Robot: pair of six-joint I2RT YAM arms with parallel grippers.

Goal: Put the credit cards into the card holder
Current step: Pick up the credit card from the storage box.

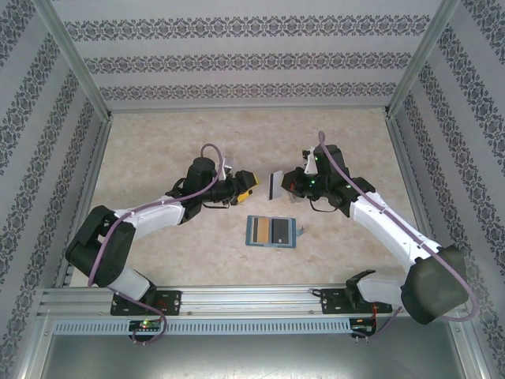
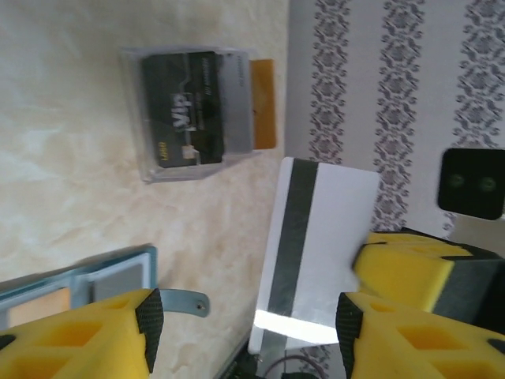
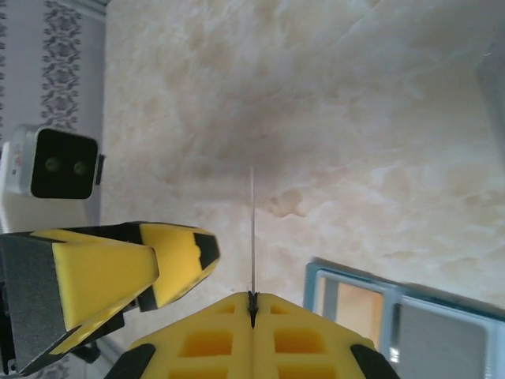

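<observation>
The table [image 1: 158, 134] has a pale marbled top, and walls with patterned wallpaper stand around it. Above its middle, the right gripper [image 3: 252, 304] is closed on a light grey card [image 2: 316, 237] with a dark stripe and holds it by one edge, off the surface. The left gripper [image 1: 246, 186] faces it with the jaws apart and nothing between them. Its tips are just beside the card, but I see no contact. Nearer to the arm bases, the card holder [image 1: 272, 231] lies open and flat on the table, showing one tan pocket and one grey pocket. Farther away on the table is a clear box [image 2: 158, 170] with a dark card [image 2: 185, 106] inside and an orange card [image 2: 264, 103] sticking out of it.
</observation>
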